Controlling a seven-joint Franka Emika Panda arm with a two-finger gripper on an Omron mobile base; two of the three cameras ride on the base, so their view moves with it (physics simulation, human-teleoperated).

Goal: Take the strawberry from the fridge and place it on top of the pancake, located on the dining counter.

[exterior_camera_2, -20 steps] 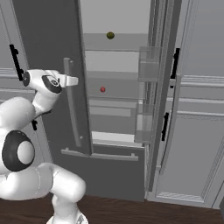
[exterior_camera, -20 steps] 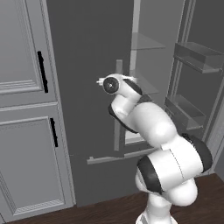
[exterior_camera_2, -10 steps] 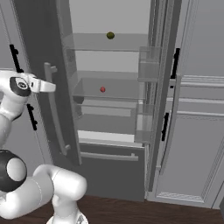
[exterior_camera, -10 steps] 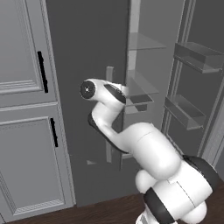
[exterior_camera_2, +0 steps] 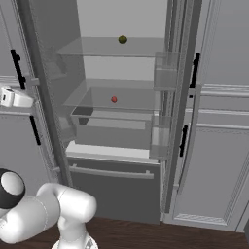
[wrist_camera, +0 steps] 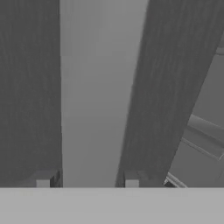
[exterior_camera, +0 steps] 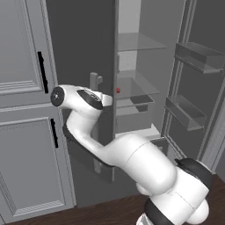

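Fridge [exterior_camera_2: 121, 160] open before us, strawberry [exterior_camera_2: 114, 99] on its middle glass shelf below an olive-green fruit [exterior_camera_2: 122, 39], our gripper [wrist_camera: 87, 183] straddling the door's bar handle [wrist_camera: 98, 92], fingers slightly parted, gripping it.

One fridge [exterior_camera_2: 121, 160] is seen, with both of its doors swung open. Two small fruits are counted on its glass shelves: one red strawberry [exterior_camera_2: 114, 99] and one olive-green round fruit [exterior_camera_2: 122, 39]. Two glass shelves and one drawer are counted inside. Four black cabinet handles are counted in the right base view.
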